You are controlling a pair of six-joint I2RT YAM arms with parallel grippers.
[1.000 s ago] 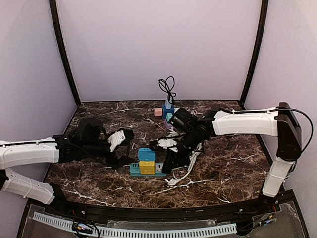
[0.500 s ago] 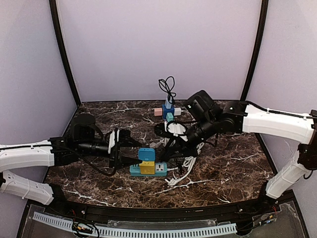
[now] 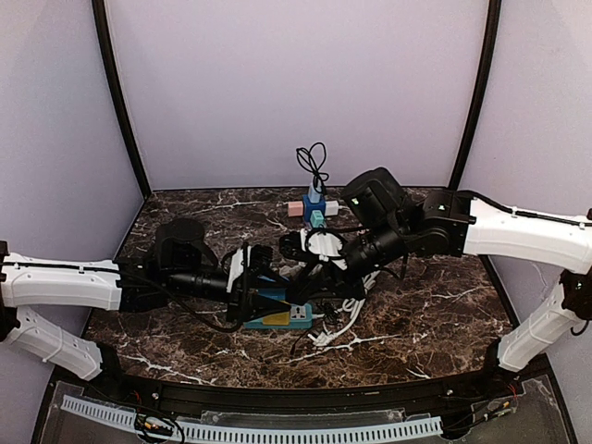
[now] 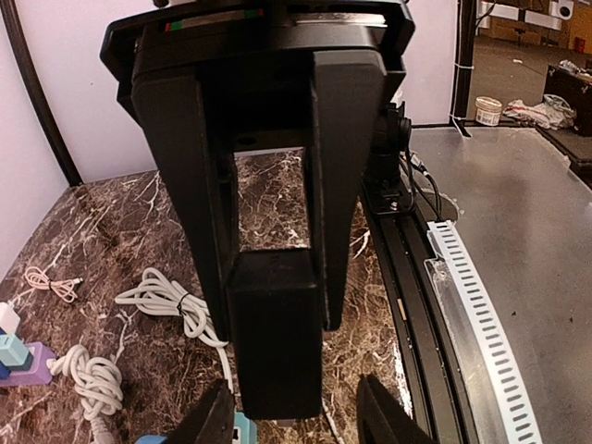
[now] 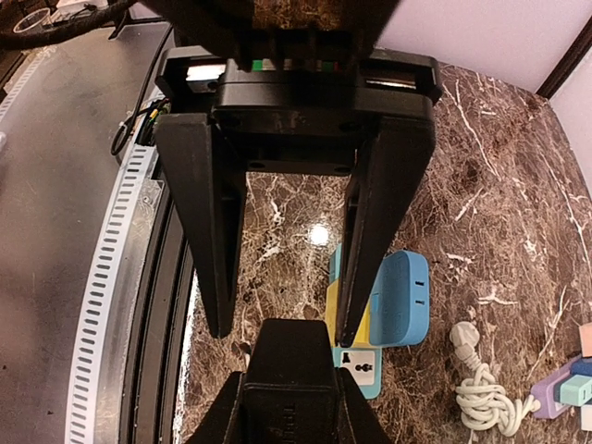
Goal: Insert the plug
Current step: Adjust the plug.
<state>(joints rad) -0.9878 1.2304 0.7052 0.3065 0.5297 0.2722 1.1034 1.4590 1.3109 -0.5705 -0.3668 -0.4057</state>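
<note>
A black plug (image 4: 276, 365) is pinched between the fingers of the right gripper (image 4: 275, 326) at mid-frame, high above the power strip (image 3: 294, 318). The fingers of the left gripper (image 5: 285, 333) are spread close by. The prongs are best squared over the free socket (image 5: 356, 363) before pressing down.

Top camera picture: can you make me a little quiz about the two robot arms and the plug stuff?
1. True or false: the right gripper is holding a black plug.
2. Pick one: on the power strip, what colour is the block next to the yellow adapter? A red, B blue, C green.
3. Fill the gap: the right gripper has its jaws ____ on the plug.

Key: 1 true. 2 B, the blue adapter. 3 closed.
</note>
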